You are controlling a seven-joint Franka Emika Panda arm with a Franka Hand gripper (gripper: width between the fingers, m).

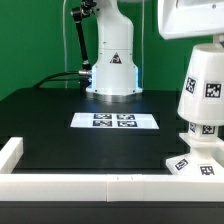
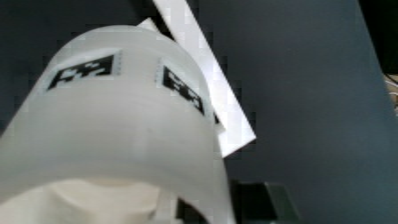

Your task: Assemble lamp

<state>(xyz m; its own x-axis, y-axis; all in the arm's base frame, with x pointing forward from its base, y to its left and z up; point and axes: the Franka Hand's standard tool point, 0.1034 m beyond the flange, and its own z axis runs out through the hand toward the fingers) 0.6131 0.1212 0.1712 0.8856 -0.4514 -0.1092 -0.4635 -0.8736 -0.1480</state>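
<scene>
The white cone-shaped shade [image 1: 204,85] with square tags hangs at the exterior view's right, slightly tilted, directly under my gripper [image 1: 200,44]. Its lower rim sits just over the bulb [image 1: 203,131], which stands on the flat square base [image 1: 193,166]. In the wrist view the shade [image 2: 125,120] fills most of the picture, close between the jaws of my gripper [image 2: 169,212]. One dark finger [image 2: 267,200] shows beside it. The gripper appears shut on the shade's upper end. The bulb and base are hidden in the wrist view.
The marker board [image 1: 115,121] lies flat on the black table's middle. The arm's white pedestal [image 1: 112,70] stands at the back. A low white wall [image 1: 90,185] runs along the front and left edges.
</scene>
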